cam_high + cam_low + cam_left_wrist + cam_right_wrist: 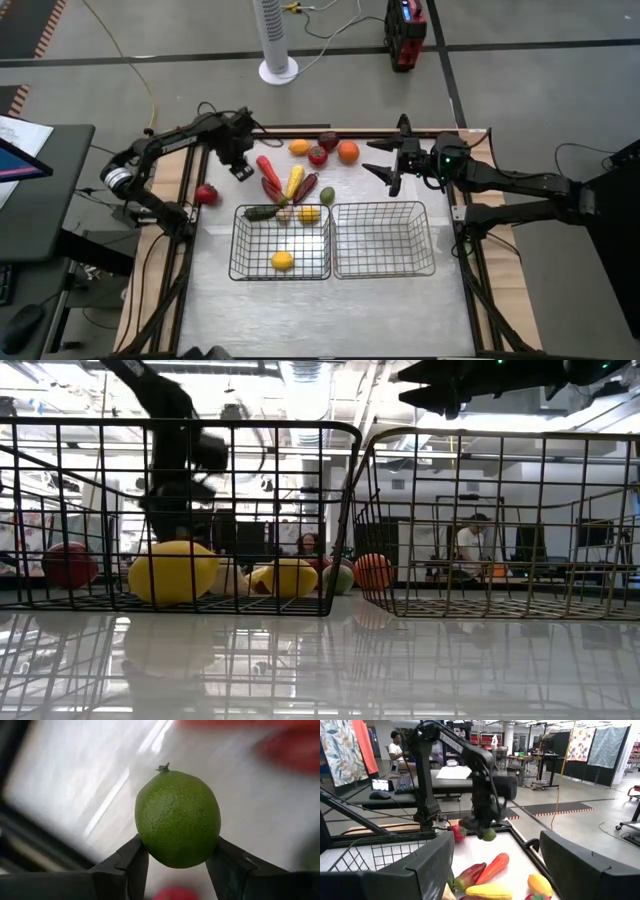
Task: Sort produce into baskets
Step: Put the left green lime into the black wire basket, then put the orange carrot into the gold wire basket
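My left gripper [241,168] hangs over the table's far left part, shut on a round green lime [177,817], which also shows in the right wrist view as the lime [489,834]. Loose produce lies on the table behind the baskets: a long red piece [268,170], a yellow long one [294,181], an orange [348,152] and a red round one [206,194]. The left basket [240,245] holds a yellow fruit [283,261]. My right gripper [388,160] waits open, level and high, over the far right. My left gripper pinches the lime between its two fingers [134,857], on two opposite sides [145,845] of its rounded body, with the stem end away from the fingers. The fingers come from above, pointing down. The lime is lifted clear of the table.
The right basket [425,240] stands beside the left one, their rims close together. A green long piece [262,212] and another yellow fruit [309,214] lie at the left basket's far side. Bare white table lies in front of the baskets.
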### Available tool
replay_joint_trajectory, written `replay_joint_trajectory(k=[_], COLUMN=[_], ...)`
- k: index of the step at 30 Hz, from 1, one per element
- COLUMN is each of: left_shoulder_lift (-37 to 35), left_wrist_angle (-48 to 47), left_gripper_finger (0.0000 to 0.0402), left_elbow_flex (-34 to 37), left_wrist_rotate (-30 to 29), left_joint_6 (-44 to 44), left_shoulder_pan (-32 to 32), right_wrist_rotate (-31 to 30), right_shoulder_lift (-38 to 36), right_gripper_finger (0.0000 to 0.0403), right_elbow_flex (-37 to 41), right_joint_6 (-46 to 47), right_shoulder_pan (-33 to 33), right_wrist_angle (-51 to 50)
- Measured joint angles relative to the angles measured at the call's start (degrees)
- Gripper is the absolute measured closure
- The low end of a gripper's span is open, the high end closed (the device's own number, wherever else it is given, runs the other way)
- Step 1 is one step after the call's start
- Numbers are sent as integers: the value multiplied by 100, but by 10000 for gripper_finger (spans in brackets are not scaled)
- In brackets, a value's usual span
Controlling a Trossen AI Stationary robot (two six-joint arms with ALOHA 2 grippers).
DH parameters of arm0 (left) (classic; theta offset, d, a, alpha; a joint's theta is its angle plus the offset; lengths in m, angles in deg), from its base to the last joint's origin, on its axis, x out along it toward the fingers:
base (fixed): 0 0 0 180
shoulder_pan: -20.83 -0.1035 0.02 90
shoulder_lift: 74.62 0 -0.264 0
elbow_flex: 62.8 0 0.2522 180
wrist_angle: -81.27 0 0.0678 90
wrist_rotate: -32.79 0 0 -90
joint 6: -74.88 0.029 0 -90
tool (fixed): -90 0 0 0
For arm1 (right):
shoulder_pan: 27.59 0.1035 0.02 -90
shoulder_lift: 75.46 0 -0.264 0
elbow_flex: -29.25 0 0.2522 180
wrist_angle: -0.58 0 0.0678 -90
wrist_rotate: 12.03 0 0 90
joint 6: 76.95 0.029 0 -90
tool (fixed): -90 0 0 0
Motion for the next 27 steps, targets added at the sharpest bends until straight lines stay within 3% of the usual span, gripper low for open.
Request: replay_joint_trajectory(k=[7, 13, 16, 20, 24, 27], left_shoulder_lift=[-798, -1235, -1271, -1215, -1213, -1217], left_wrist_angle=[123, 127, 161, 178, 144, 35], left_gripper_finger=[245, 241, 234, 202, 148, 117], left_elbow_flex=[-365, -365, -365, -363, -361, -361], left_wrist_rotate=[2121, 2560, 2096, 658, -206, -281], left_joint_6=[-78, -367, -707, -1179, -1198, -1140], left_shoulder_pan=[986, 2676, 3570, 4425, 4751, 4704], right_wrist_rotate=[-2, -2, -2, -2, -2, -2], right_shoulder_lift=[0, 0, 0, 0, 0, 0], right_gripper_finger=[83, 83, 83, 83, 83, 83], right_elbow_flex=[0, 0, 0, 0, 0, 0], right_joint_6=[-18, 2, 4, 46, 48, 48], right_shoulder_pan=[-2, -2, -2, -2, -2, -2], right_wrist_angle=[-65, -72, -63, 9, 24, 24])
